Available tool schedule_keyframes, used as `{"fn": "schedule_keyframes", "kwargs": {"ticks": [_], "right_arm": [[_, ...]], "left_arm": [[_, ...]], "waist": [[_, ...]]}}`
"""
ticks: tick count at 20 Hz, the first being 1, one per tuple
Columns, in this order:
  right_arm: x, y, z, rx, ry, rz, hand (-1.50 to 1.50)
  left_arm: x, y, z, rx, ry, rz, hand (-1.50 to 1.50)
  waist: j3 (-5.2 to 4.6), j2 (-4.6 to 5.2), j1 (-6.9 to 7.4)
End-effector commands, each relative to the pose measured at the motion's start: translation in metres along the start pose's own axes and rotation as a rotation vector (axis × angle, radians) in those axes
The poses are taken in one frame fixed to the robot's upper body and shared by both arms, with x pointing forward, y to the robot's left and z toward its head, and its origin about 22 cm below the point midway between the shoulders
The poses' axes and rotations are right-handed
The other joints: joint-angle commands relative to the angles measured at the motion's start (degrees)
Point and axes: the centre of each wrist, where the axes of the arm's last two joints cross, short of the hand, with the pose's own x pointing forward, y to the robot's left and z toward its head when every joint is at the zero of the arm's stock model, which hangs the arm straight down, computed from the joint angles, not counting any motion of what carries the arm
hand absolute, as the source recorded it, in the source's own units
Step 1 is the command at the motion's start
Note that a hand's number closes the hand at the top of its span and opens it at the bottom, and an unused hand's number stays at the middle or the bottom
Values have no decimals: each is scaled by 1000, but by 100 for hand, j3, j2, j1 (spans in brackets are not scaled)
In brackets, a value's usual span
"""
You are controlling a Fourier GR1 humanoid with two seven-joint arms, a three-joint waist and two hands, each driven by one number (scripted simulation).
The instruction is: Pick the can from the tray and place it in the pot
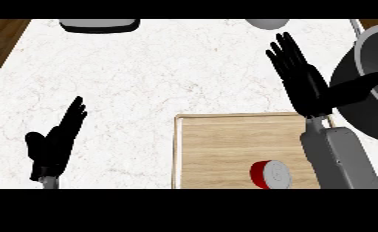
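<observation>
Tabletop [133, 86]: white marble, carries everything, so all stays within arm's reach. It spreads left of the right robot hand and ahead of the left one.

Tray [221, 151]: pale wood w/ a raised rim, flat on the tabletop, below and left of the right robot hand. The right forearm crosses its right edge. Rim prob. there to keep the can from rolling off.

Pot [354, 71]: dark, round, cut by the view's right edge, just right of the right robot hand, w/ the hand's thumb stretched out over it. It's the drop target, so it sits close to the tray on the working side.

Right robot hand [299, 76]: fingers straight and spread wide, holding nothing, raised beyond the tray's far edge beside the pot. Not over the can, so pick not yet begun, I'd judge.

Left robot hand [55, 143]: open, fingers up, at lower left, resting well clear of the tray. Holds nothing.

Grey object [100, 24] at the far edge, far left of the right robot hand; only part shows. Pale rounded object [267, 22] just beyond that hand's fingertips; can't ID either.

Can [271, 174]: red w/ a pale end face, on the tray near its lower edge, below and slightly left of the right robot hand, next to the forearm. Whether upright or on its side, can't tell. Next move prob. needs that hand to pull back and come down over it.
</observation>
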Motion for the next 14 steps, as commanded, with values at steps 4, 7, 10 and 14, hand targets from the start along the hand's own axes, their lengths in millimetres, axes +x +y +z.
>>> {"fn": "schedule_keyframes", "kwargs": {"ticks": [4,7,10,14], "right_arm": [[35,-59,25,-15,-83,251,150],[93,-72,16,110,-106,828,150],[13,-91,72,-121,-128,720,-150],[13,-96,102,-65,-317,637,-150]], "left_arm": [[56,14,-19,127,-185,40,0],[69,10,-24,86,-220,55,0],[90,8,-26,92,-238,112,0],[132,11,-33,101,-240,121,0]], "waist": [[-156,-209,-182],[-351,-356,-189],[-153,-197,-188],[-154,-202,-177]]}}
